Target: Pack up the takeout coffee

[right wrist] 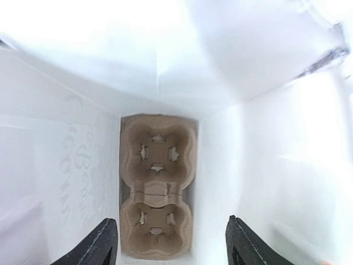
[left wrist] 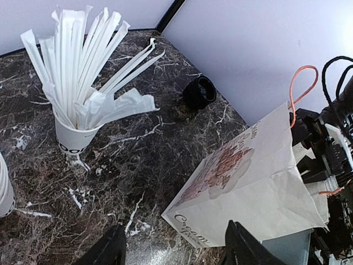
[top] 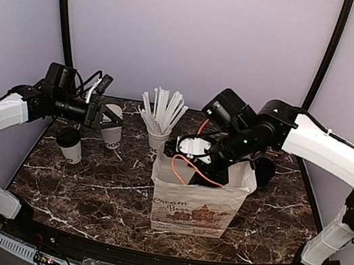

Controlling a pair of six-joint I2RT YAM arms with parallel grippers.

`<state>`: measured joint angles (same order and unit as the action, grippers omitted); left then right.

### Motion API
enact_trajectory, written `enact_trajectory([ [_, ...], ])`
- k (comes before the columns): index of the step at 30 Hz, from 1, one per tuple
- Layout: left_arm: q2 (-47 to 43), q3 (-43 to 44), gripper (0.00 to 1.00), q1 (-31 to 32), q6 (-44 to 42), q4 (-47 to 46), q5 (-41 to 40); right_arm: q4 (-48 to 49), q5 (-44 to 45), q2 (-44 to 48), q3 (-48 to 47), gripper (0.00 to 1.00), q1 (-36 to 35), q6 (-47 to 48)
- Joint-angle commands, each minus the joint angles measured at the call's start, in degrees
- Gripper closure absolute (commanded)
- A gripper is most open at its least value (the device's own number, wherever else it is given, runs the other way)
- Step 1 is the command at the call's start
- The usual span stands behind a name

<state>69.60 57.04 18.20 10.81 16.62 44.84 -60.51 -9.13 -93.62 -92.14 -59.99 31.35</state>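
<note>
A: Where do we find the coffee (top: 70,145)?

B: We see it upright on the left part of the table (top: 84,192), black lid on, standing outside the bag (top: 199,202).

A: How does it lie to our left gripper (top: 112,120)?

B: Near, but apart. The left gripper hangs above the table by the stacked cups (top: 112,136), and the coffee stands lower, further left and nearer to our bases. The gripper does not touch those cups.

A: Is it holding anything?

B: No. In the left wrist view its fingers (left wrist: 110,251) are spread wide with nothing between them.

A: And our right gripper (right wrist: 172,245)?

B: It is down in the bag's mouth, fingers likewise parted and bare, looking onto the cardboard carrier (right wrist: 157,185) on the bag's floor. The coffee is well apart from it, with the straw cup (top: 158,136) between the two.
</note>
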Motion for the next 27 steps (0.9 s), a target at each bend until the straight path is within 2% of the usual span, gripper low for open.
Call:
enact_trajectory([
  [1,-2.0,4.6,0.37,0.5,-1.6,3.0,-3.3,-1.3,-0.2,3.5,-5.4,0.31,1.5,1.4],
  [5,-1.5,9.1,0.38,0.5,-2.5,9.6,-14.1,-1.6,-0.7,4.2,-8.8,0.32,3.6,1.9],
  [10,-0.3,10.8,0.36,0.5,-1.6,16.2,-23.3,-3.1,-5.9,6.1,-13.5,0.32,7.4,2.4],
  [17,3.6,14.2,0.19,-0.7,-1.0,27.8,-45.9,-4.6,-12.6,9.9,-17.2,0.32,16.0,2.0],
  [20,5.5,15.3,0.14,-3.1,-3.7,30.6,-49.9,-4.6,-21.1,12.2,-18.4,0.30,24.3,1.2],
  [24,8.2,14.5,0.11,-9.0,-7.8,31.7,-48.2,-3.2,-33.6,14.8,-16.4,0.27,35.3,0.1],
  [27,10.9,13.7,0.10,-10.0,-9.1,31.5,-48.0,-1.7,-35.1,15.6,-12.9,0.27,38.6,-1.0],
])
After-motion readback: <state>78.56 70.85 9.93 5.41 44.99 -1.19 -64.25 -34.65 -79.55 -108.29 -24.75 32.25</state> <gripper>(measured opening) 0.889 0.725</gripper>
